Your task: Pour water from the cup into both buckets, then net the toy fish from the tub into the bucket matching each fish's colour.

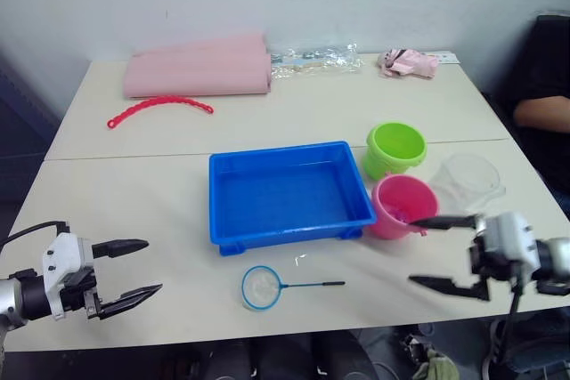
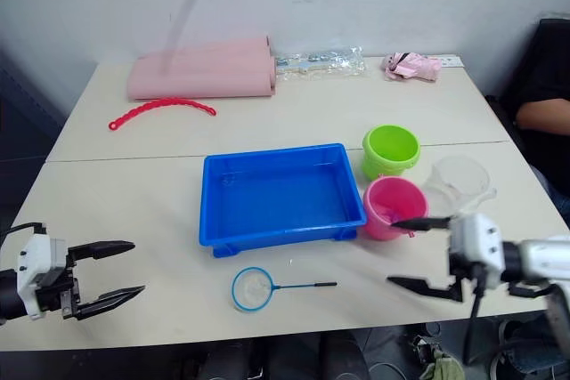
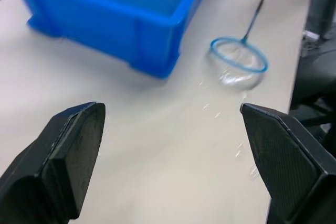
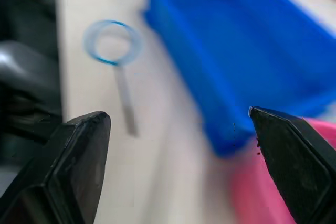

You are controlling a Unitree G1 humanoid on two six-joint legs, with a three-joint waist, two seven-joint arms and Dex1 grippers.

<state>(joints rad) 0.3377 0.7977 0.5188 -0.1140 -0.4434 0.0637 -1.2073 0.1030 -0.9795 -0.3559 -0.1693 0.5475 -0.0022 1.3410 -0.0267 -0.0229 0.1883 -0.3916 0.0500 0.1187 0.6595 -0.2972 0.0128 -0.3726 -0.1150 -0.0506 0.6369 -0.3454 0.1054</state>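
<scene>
The blue tub (image 1: pixel 289 195) sits mid-table; no fish can be made out in it. To its right stand the lime green bucket (image 1: pixel 394 149) and, nearer, the pink bucket (image 1: pixel 403 206). The clear cup (image 1: pixel 467 181) stands upright right of the buckets. The net (image 1: pixel 263 287) lies flat in front of the tub, its black handle pointing right. My left gripper (image 1: pixel 132 267) is open, low at the front left, well apart from the net. My right gripper (image 1: pixel 436 253) is open just in front of the pink bucket. The net (image 3: pixel 239 56) and the tub (image 3: pixel 105 9) also appear in the left wrist view.
At the back lie a folded pink cloth (image 1: pixel 200 67), a red beaded strip (image 1: pixel 158 108), a clear plastic bag (image 1: pixel 316 61) and a small pink item (image 1: pixel 408 63). A person's arm (image 1: pixel 541 113) shows at the right edge. Bare tabletop lies left of the tub.
</scene>
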